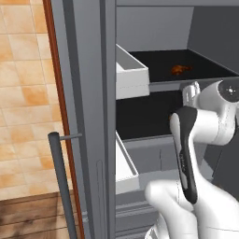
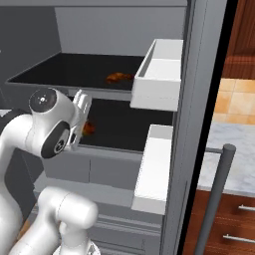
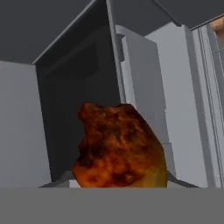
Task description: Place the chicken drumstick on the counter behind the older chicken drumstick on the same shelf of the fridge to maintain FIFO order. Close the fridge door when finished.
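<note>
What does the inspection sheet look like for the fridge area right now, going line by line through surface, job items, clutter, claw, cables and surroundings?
Surface: upper black shelf of the open fridge, mostly bare.
Job's things: older drumstick lies on the upper shelf; newer drumstick is held in the claw, in front of the lower shelf.
Clutter: nothing seen.
Claw: claw shut on the newer drumstick, below upper-shelf level.
Cables: nothing seen.
Surroundings: white door bins on the open door, bar handle, tan wall tiles, marble counter at right.
</note>
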